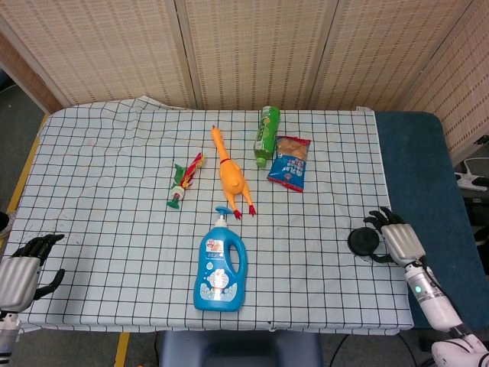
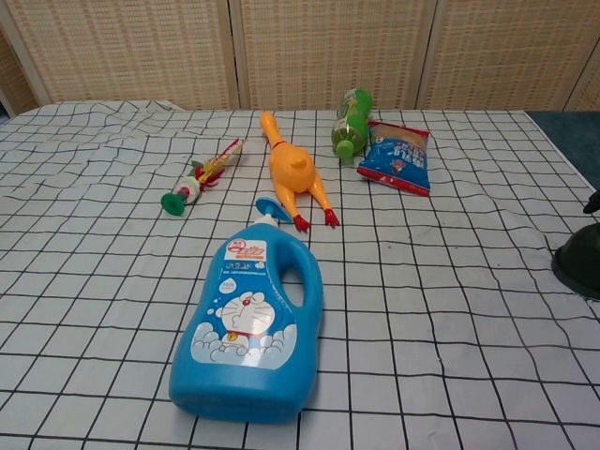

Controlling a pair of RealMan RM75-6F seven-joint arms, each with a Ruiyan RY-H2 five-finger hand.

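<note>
A checked cloth (image 1: 114, 176) drapes the table. Near its right edge, well apart from the glossy blue detergent jug (image 1: 220, 267), a round black disc (image 1: 363, 241) lies flat. The right hand (image 1: 400, 241) rests beside it, fingers spread. At the cloth's left edge, the left hand (image 1: 21, 271) hovers with fingers loosely apart, holding nothing.

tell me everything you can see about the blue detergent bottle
The blue detergent bottle is a glossy plastic jug with a built-in handle cut through its right side and a light blue cap. It lies flat on the checked cloth, label up, showing a cartoon cat, cap pointing toward the rubber chicken. Neither hand touches it.
</note>
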